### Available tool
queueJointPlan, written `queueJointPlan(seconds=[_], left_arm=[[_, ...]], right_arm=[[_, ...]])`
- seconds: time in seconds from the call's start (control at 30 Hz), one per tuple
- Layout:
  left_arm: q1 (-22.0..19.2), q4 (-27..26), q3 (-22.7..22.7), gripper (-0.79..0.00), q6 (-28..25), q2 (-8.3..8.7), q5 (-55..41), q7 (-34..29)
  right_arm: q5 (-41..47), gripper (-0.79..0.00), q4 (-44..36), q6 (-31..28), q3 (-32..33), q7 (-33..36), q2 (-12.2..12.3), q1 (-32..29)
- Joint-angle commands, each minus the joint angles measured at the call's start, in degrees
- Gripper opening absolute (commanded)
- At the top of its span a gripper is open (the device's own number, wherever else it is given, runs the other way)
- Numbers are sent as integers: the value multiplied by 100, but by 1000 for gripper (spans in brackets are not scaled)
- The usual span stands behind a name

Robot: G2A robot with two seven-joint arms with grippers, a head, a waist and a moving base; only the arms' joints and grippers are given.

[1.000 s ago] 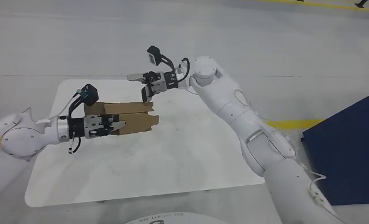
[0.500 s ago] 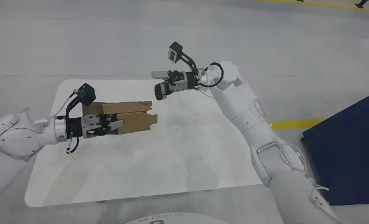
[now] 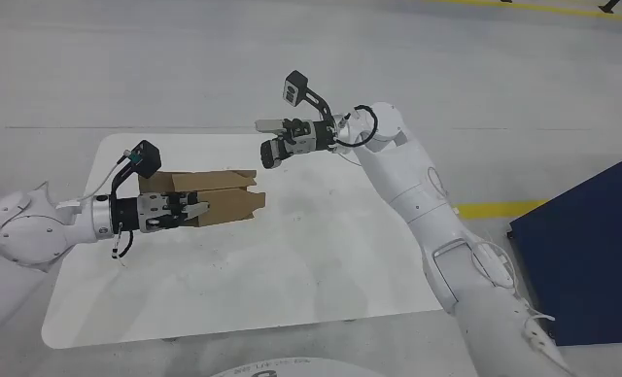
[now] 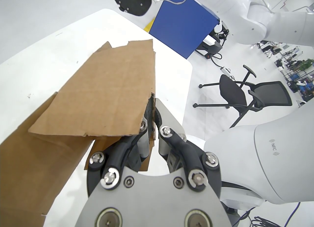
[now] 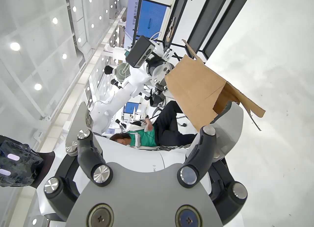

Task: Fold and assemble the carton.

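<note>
My left claw [image 3: 194, 208] is clenched on the carton [image 3: 209, 194], its two fingers pinching one cardboard wall at the edge nearest my wrist. In my left wrist view the claw [image 4: 153, 117] bites that brown panel while a broad flap of the carton [image 4: 103, 90] slopes away over the white table [image 4: 171, 66]. The carton sits over the left rear part of the table [image 3: 243, 280], lengthwise between my two arms. It is only half opened into a flattened sleeve, with loose flaps at the end facing my right arm. Whether its underside touches the tabletop I cannot tell. My right claw [image 3: 264, 142] hangs released, fingers spread wide, near that flap end but apart from it. From my right wrist, between the parted fingers of the claw [image 5: 157, 125], the carton [image 5: 196, 90] shows its open mouth, with its own brown inner wall visible inside.
</note>
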Motion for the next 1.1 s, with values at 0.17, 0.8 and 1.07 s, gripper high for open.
queueJointPlan(seconds=[0.17,0.8,1.07], left_arm=[[65,270,-193,-785,-109,-38,-769,519],[-496,1402,-289,-785,39,-187,-6035,-2861],[-336,1441,-990,-785,957,-290,-6994,-3781]], right_arm=[[0,0,0,0,0,0,0,0],[-791,0,152,972,-194,-415,-25,243],[-1255,0,209,1068,-491,-589,-104,409]])
